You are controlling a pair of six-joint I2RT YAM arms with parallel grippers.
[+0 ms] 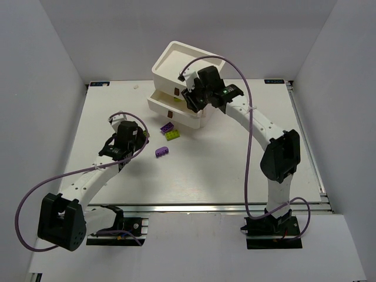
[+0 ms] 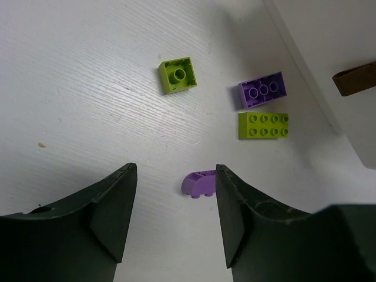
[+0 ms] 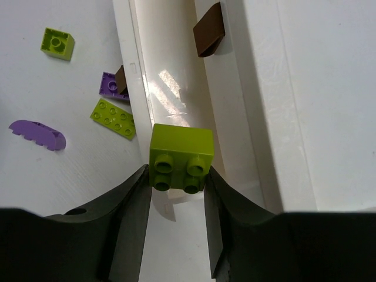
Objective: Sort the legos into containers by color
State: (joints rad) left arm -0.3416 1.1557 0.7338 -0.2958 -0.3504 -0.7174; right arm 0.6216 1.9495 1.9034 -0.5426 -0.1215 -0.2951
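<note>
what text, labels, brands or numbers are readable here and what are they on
No text can be read.
left corner tag on the table's far edge: too small to read.
right corner tag, same edge: too small to read.
lime brick: no lettering legible.

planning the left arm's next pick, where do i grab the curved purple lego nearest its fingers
Take the curved purple lego from above, across its flat opposite faces, not the rounded edge, which would likely slip. It lies on its own, both sides free.
</note>
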